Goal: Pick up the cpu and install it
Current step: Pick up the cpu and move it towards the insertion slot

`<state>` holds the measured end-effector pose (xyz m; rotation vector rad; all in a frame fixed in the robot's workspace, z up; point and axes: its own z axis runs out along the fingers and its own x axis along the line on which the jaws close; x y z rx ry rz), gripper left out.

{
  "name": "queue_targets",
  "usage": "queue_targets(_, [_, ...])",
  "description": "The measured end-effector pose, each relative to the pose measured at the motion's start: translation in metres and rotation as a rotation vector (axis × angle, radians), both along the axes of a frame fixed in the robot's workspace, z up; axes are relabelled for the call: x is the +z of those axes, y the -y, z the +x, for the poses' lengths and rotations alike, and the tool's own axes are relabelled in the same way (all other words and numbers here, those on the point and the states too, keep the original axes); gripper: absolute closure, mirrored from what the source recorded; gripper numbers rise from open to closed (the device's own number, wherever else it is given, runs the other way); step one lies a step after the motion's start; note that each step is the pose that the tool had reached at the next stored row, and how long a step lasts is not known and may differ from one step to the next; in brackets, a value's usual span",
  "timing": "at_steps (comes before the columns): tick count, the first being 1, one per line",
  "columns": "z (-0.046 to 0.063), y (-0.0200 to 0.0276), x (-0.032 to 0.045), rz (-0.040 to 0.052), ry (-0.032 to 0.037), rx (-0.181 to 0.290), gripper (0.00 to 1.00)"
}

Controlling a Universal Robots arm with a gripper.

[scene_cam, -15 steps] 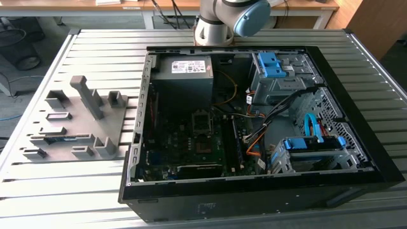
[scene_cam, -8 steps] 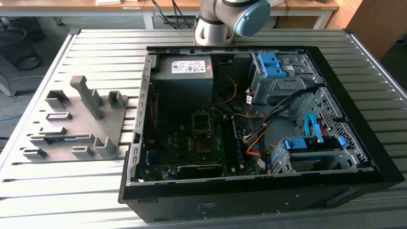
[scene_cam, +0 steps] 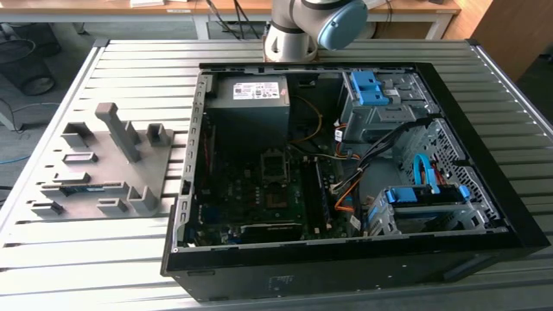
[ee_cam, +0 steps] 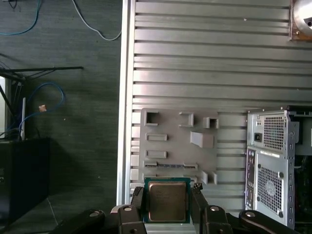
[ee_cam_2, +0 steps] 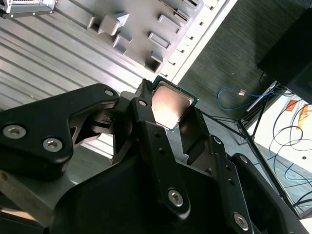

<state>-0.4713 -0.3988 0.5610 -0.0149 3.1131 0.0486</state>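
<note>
In both wrist views the tool (ee_cam: 167, 196) (ee_cam_2: 168, 111) pinches the cpu (ee_cam: 167, 202) (ee_cam_2: 169, 103) by two opposite edges between its fingertips, metal face showing, held well above the slatted worktop (ee_cam: 204, 58) and grey holder block (ee_cam: 178, 146).

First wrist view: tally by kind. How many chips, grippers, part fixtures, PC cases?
cpu: 1, held in the gripper
gripper: 1, shut on the cpu
grey parts fixture: 1, on the slatted table
computer case: 1, beside the fixture
Total: 4
</note>
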Motion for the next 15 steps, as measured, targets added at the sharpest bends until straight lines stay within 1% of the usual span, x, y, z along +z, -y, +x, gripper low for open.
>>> queue_targets(10, [0.0, 0.0, 0.0129, 0.0001, 0.0, 0.0, 0.53])
queue_targets(15, [0.0, 0.0, 0.0211, 0.0, 0.0, 0.0, 0.53])
